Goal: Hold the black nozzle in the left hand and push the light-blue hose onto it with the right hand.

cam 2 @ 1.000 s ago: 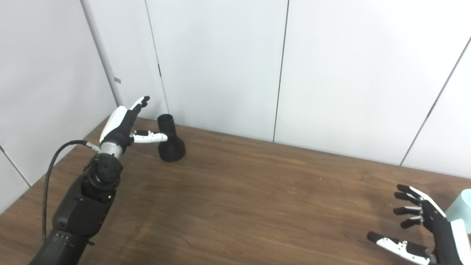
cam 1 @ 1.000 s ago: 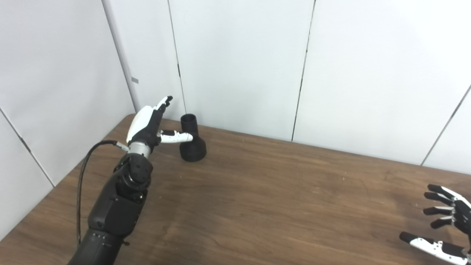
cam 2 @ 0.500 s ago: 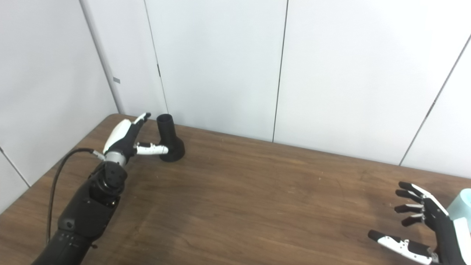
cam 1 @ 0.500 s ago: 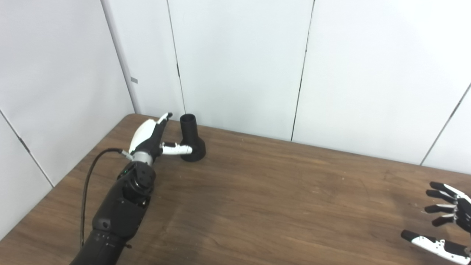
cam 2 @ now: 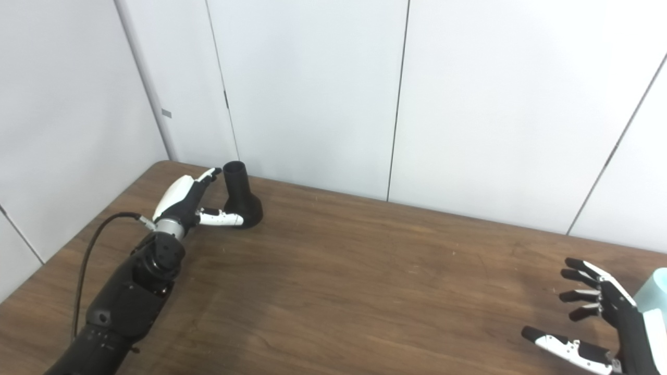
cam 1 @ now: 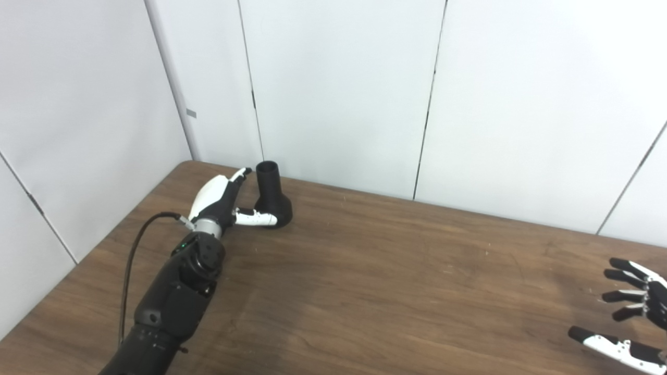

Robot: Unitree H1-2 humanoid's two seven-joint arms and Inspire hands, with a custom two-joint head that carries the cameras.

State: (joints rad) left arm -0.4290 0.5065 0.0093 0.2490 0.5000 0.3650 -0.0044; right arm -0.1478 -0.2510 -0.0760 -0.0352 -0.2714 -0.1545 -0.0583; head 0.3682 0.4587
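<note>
Left hand [cam 1: 216, 195], fingers spread, flanks the upright black flared plastic nozzle [cam 1: 272, 199] at ten o'clock on the brown wooden table [cam 1: 365, 281]; right hand [cam 2: 604, 323] splayed empty beside the light-blue hose [cam 2: 655, 297] at four o'clock.

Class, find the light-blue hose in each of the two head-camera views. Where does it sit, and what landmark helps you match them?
Left eye view: not in the picture.
Right eye view: light-blue hose at the right edge, just behind the open right hand.
Shared landmark: the black nozzle on the table's far left.

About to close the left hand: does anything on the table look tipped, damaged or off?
Nothing stands out. The black nozzle stands upright on its wide base by the open left hand; the table shows no spill.
</note>
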